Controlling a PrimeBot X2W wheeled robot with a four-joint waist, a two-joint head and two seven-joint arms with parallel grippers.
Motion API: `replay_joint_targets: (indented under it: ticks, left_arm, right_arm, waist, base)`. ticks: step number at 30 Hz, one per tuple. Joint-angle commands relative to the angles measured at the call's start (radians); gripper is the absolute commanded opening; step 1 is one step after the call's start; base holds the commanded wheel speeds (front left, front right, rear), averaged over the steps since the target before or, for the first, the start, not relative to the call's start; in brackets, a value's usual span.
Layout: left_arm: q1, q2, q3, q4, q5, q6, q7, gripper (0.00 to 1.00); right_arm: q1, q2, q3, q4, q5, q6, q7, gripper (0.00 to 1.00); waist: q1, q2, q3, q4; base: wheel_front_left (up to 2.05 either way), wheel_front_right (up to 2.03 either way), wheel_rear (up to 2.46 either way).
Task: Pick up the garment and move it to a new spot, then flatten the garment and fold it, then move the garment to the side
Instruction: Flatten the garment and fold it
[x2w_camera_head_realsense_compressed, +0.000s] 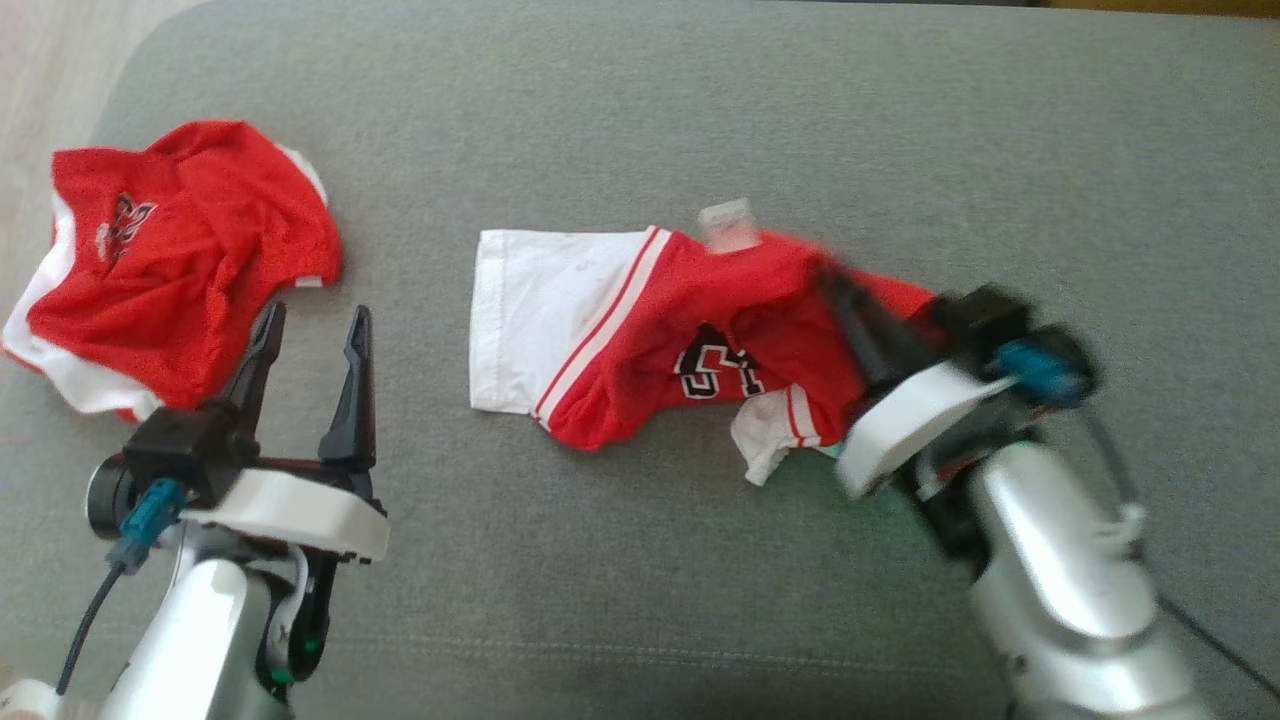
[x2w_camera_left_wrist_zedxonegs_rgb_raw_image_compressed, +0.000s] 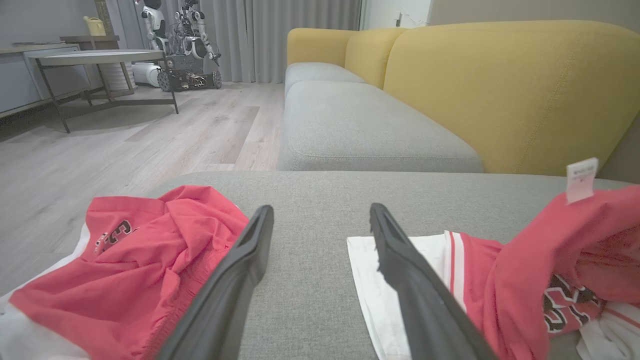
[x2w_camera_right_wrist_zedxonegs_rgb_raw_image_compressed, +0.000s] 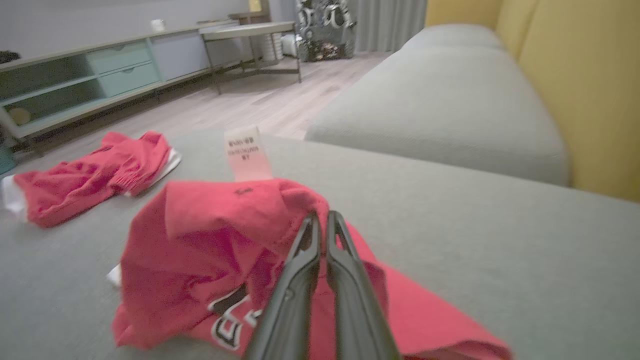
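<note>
A red and white garment (x2w_camera_head_realsense_compressed: 650, 330) with black lettering lies rumpled mid-cushion, a white tag (x2w_camera_head_realsense_compressed: 728, 226) sticking up from its top edge. My right gripper (x2w_camera_head_realsense_compressed: 830, 280) is shut on its red fabric near that tag and holds it raised, as the right wrist view shows (x2w_camera_right_wrist_zedxonegs_rgb_raw_image_compressed: 320, 220). The same garment (x2w_camera_left_wrist_zedxonegs_rgb_raw_image_compressed: 525, 270) appears at the right of the left wrist view. My left gripper (x2w_camera_head_realsense_compressed: 315, 325) stands open over bare cushion, its fingers (x2w_camera_left_wrist_zedxonegs_rgb_raw_image_compressed: 250, 260) apart, between the two garments.
A second red and white garment (x2w_camera_head_realsense_compressed: 170, 260) lies bunched at the cushion's left edge. The grey sofa cushion (x2w_camera_head_realsense_compressed: 700, 120) extends far ahead; yellow backrest (x2w_camera_left_wrist_zedxonegs_rgb_raw_image_compressed: 500, 90), wood floor (x2w_camera_left_wrist_zedxonegs_rgb_raw_image_compressed: 125, 145) and a round table (x2w_camera_left_wrist_zedxonegs_rgb_raw_image_compressed: 95, 57) lie beyond.
</note>
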Motion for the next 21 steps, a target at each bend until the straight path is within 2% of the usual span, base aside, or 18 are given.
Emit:
replay_joint_targets:
  ticks: [1,7,12,15,18,21]
  left_arm:
    - [-0.020,0.019,0.049,-0.036,0.013,-0.002,-0.012,1.00]
    - [-0.022,0.016,0.061,-0.047,0.020,-0.006,-0.012,1.00]
    - [-0.030,0.014,0.064,-0.050,0.026,-0.011,-0.012,1.00]
    - [-0.037,0.011,0.066,-0.051,0.030,-0.016,-0.012,1.00]
    - [-0.043,0.003,0.066,-0.048,0.035,-0.023,-0.012,1.00]
    - [-0.045,-0.001,0.069,-0.044,0.036,-0.028,-0.012,1.00]
  right_arm:
    - [-0.003,0.007,-0.049,-0.087,-0.041,-0.001,0.016,0.00]
    - [0.022,-0.034,-0.232,-0.226,-0.108,-0.001,0.100,0.00]
    - [0.006,-0.072,-0.313,-0.238,-0.099,-0.001,0.121,0.00]
    - [-0.007,-0.096,-0.341,-0.198,-0.088,-0.001,0.128,0.00]
    - [0.000,-0.121,-0.347,-0.077,-0.091,-0.001,0.130,0.00]
    - [0.006,-0.117,-0.354,0.012,-0.095,-0.001,0.114,0.00]
  waist:
    - [0.0000,0.0000,-0.007,-0.016]
    - [0.0000,0.0000,0.002,-0.036]
    - [0.0000,0.0000,0.019,-0.039]
    - [0.0000,0.0000,0.031,-0.039]
    - [0.0000,0.0000,0.042,-0.034]
    - [0.0000,0.0000,0.045,-0.032]
  base:
    - [0.00,0.00,0.00]
    - [0.00,0.00,0.00]
    - [0.00,0.00,0.00]
    - [0.00,0.00,0.00]
    - [0.00,0.00,0.00]
    - [0.00,0.00,0.00]
